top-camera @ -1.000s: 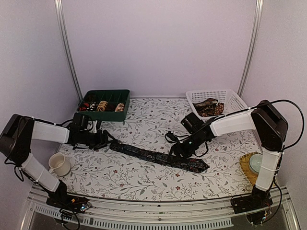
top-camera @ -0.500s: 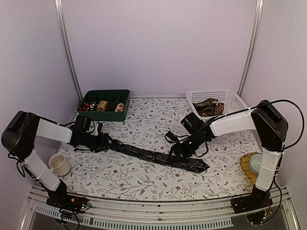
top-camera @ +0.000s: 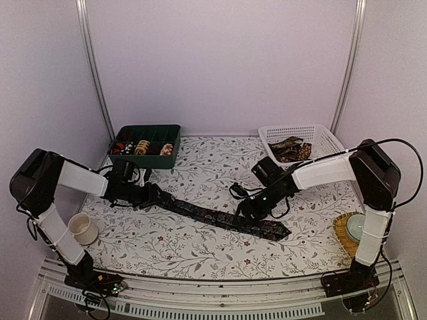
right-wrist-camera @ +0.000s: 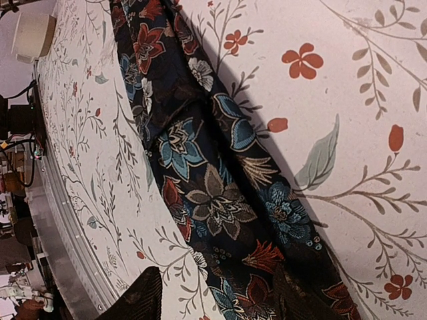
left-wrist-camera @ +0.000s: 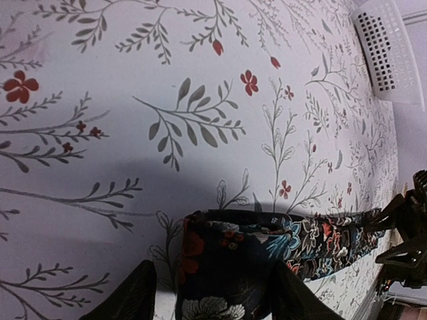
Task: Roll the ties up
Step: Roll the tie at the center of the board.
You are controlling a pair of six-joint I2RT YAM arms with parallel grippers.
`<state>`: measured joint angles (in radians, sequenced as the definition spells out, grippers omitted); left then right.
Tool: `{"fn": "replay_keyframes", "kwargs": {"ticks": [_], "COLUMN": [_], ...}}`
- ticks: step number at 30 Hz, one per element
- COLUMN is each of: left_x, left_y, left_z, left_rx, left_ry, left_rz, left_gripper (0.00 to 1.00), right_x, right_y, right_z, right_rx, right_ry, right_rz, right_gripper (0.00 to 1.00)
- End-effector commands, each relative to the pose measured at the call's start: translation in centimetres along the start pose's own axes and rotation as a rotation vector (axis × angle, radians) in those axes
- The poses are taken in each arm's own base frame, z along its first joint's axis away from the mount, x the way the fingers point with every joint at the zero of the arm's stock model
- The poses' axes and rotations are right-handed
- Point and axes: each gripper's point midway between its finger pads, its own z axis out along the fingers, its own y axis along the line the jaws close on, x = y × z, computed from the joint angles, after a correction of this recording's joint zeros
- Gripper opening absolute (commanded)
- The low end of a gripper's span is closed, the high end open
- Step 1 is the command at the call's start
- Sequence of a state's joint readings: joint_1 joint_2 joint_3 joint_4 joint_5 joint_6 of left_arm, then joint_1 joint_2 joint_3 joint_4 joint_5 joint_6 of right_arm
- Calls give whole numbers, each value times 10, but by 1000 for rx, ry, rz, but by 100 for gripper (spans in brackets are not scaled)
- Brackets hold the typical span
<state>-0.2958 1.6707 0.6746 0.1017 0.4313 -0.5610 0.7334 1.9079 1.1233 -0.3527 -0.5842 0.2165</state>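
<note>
Noted tie [top-camera: 213, 217] laid diagonally across tabletop [top-camera: 200, 257], lower centre of frame; left hand [left-wrist-camera: 213, 293] spread astride narrow end at left, right hand [right-wrist-camera: 220, 293] spread over wide part at right; judged slick cloth liable to slip sideways and coil crooked unless pinched squarely.

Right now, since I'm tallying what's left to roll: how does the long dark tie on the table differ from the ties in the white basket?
The long dark floral fabric tie lies stretched flat on the table; the brown-tan fabric ties sit bunched in the white plastic mesh basket. The dark tie shows blue and red flowers; the basket ties look mostly tan. Neither is rolled.
</note>
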Motion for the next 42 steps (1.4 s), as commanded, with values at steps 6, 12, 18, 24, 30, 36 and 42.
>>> {"fn": "replay_keyframes", "kwargs": {"ticks": [6, 12, 18, 24, 30, 36, 42], "left_x": [52, 50, 51, 55, 52, 37, 31], "left_y": [26, 25, 17, 10, 8, 3, 5], "left_z": [18, 19, 20, 21, 20, 14, 5], "left_rx": [-112, -113, -81, -67, -96, -254, -521], "left_ry": [169, 169, 174, 186, 179, 138, 135], "left_rz": [-4, 8, 20, 43, 69, 146, 262], "left_gripper": [51, 40, 32, 22, 14, 14, 14], "right_x": [13, 6, 8, 7, 3, -17, -43], "right_y": [-34, -45, -56, -65, -56, -26, -4], "right_z": [5, -6, -10, -14, -15, -29, -57], "right_rx": [130, 185, 237, 284, 242, 146, 125], "right_ry": [48, 20, 21, 20, 14, -55, -154], "right_rz": [31, 36, 38, 37, 17, -20, -47], "right_gripper": [57, 57, 57, 57, 57, 59, 63]}}
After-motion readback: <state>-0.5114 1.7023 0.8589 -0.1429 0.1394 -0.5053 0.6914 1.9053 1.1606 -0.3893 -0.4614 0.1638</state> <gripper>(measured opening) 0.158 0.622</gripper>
